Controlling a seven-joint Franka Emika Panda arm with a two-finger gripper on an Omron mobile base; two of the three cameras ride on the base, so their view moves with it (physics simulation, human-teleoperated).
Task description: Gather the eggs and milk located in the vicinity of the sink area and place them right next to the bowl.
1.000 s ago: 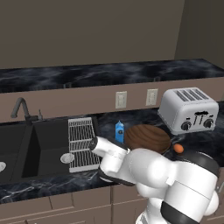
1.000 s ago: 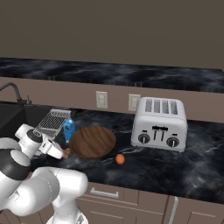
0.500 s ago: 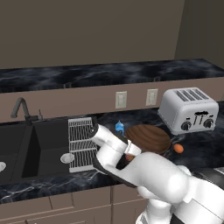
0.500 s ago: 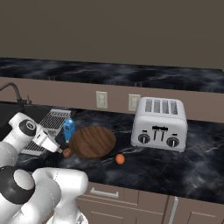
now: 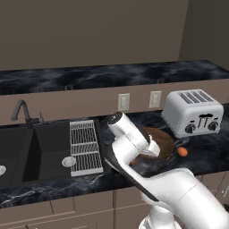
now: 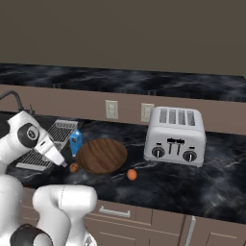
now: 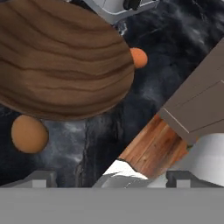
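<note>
While the gripper [image 7: 109, 177] is held open over the counter's [image 6: 192, 187] front edge, two eggs [image 7: 29, 133] are seen beside the bowl [image 6: 102, 155].

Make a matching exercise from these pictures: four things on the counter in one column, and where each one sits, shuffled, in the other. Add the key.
Things:
1. milk
2. toaster
3. wire rack
4. bowl

Places:
A. far right of the counter, in front of the wall outlets
B. between two eggs, one at its left front and one at its right front
C. just behind the bowl's left rim, upright
D. lying on the sink's right edge

Pairs: 1-C, 2-A, 3-D, 4-B
</note>
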